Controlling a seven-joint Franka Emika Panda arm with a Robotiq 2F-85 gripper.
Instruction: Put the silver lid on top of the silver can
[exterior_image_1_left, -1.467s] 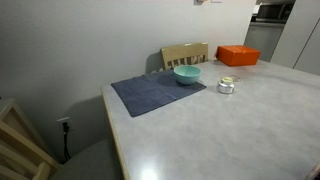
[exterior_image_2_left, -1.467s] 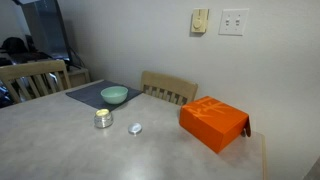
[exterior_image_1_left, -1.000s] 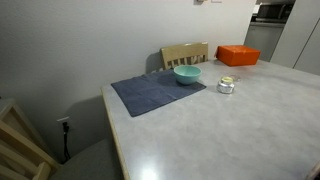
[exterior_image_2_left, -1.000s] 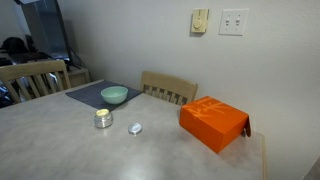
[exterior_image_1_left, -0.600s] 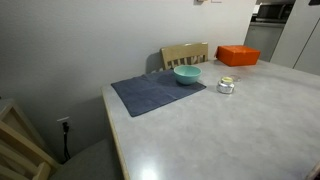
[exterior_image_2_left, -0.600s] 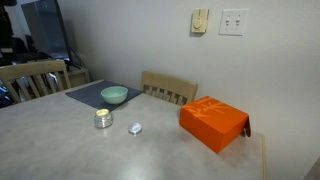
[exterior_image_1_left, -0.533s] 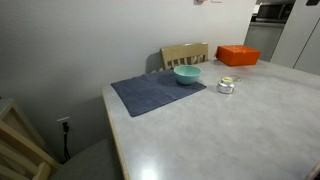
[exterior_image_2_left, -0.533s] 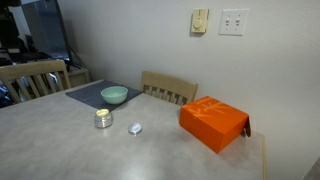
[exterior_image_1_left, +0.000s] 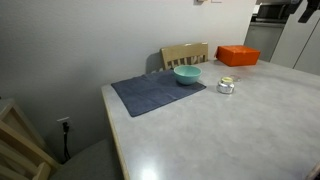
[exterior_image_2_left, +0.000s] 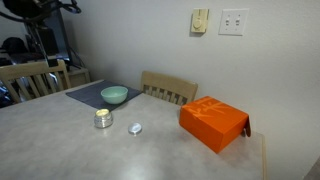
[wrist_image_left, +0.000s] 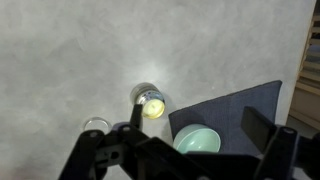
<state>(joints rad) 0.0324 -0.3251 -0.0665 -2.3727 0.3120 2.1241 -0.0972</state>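
Silver can (exterior_image_2_left: 103, 119), silver lid (exterior_image_2_left: 135, 128) nearby on grey table (exterior_image_2_left: 60, 152) (white walls (exterior_image_2_left: 130, 40)); hand (wrist_image_left: 195, 125) spread, empty.

No lettering, brand, number or sign can be read in any of the views. Any print on the orange box (exterior_image_2_left: 214, 122), at 3 o'clock on the tabletop (exterior_image_2_left: 60, 150), on the silver can (exterior_image_2_left: 103, 119) near its centre, or on the wall plates (exterior_image_2_left: 234, 21) at 12 o'clock above them, is too small and blurred to make out.
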